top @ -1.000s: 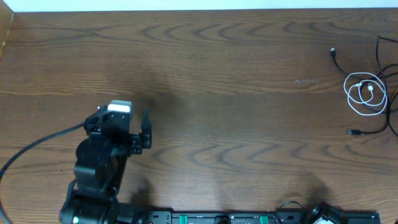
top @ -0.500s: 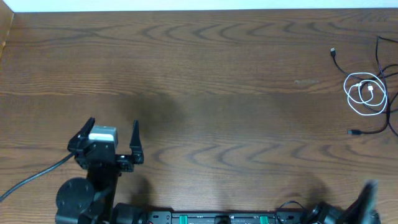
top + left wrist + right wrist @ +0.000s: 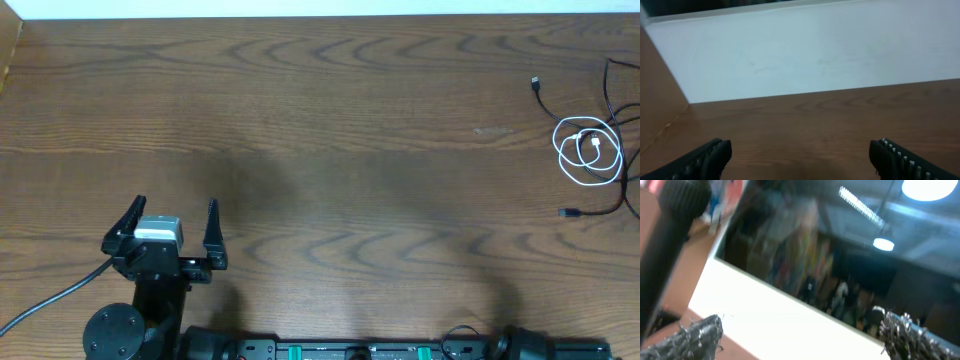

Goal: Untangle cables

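The cables lie at the table's far right in the overhead view: a white cable (image 3: 588,150) coiled in loops, with thin black cables (image 3: 601,210) running around it and one black plug end (image 3: 537,84) to its upper left. My left gripper (image 3: 173,208) is open and empty near the front left, far from the cables. It also shows in the left wrist view (image 3: 800,152), jaws wide apart over bare wood. My right gripper (image 3: 802,330) is open and empty, pointing up past the table's edge. It is out of the overhead view.
The brown wooden table (image 3: 330,130) has a white wall behind its far edge (image 3: 805,55). A black rail with green parts (image 3: 350,350) runs along the front edge. A black arm cable (image 3: 50,300) trails left from the left arm.
The left arm has pulled back toward the front edge and its gripper now points at the far wall. The right gripper showed at the bottom right half a second ago and has left the overhead view.
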Robot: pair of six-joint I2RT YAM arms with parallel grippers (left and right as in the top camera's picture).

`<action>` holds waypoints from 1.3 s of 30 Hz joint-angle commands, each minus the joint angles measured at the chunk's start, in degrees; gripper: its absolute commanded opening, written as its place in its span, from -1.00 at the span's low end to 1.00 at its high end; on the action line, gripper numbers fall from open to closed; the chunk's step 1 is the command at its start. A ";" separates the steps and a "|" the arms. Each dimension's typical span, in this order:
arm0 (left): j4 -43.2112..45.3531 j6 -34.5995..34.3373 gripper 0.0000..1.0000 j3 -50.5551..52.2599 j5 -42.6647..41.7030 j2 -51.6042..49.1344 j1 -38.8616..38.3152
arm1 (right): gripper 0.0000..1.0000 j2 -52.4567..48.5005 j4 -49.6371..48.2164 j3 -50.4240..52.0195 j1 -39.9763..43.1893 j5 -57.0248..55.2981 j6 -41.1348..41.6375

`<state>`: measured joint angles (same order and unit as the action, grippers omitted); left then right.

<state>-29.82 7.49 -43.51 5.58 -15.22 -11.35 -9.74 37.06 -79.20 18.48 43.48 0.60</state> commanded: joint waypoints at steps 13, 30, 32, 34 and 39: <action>0.04 -0.09 0.86 0.00 3.06 0.48 0.15 | 0.99 0.28 8.02 22.25 -2.05 -6.73 -11.04; -0.13 -0.09 0.96 0.00 3.06 0.48 0.15 | 0.99 0.31 -2.34 52.06 -2.03 -7.63 -3.13; -0.11 -0.09 0.95 0.00 3.06 0.48 0.15 | 0.99 0.31 -2.97 54.97 -2.03 -8.52 -1.64; -0.11 -0.09 0.96 0.00 3.06 0.48 0.15 | 0.99 0.31 -4.33 57.55 -2.03 -8.44 -0.57; -0.13 -0.09 0.96 0.00 3.06 0.48 0.15 | 0.99 0.31 -6.45 62.25 -2.03 -10.14 0.22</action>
<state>-30.06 7.49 -43.51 7.90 -15.22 -11.35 -9.74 31.27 -18.52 16.64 35.07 -0.71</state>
